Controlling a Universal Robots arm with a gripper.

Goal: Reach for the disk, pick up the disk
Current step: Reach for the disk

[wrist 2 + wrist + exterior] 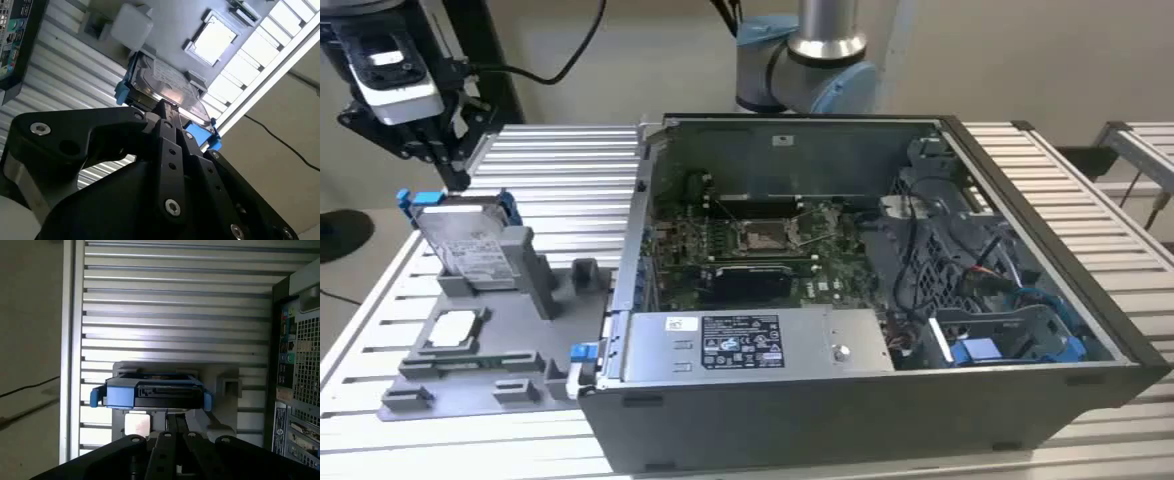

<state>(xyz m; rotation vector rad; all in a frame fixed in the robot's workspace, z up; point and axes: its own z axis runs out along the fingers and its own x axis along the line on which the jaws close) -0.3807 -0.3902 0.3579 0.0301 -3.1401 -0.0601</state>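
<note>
Disk (462, 236) stands tilted in grey stand (494, 335) — top edge free for grip; hand (166, 106) just abv it, narrow, nothing held.

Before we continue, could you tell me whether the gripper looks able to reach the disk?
Probably yes: the gripper hangs above the disk, which stands in the grey holder with its top edge exposed and nothing between them.

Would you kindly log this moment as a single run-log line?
phase: reach | gripper: above disk | disk: standing in grey fixture beside open computer case
</note>
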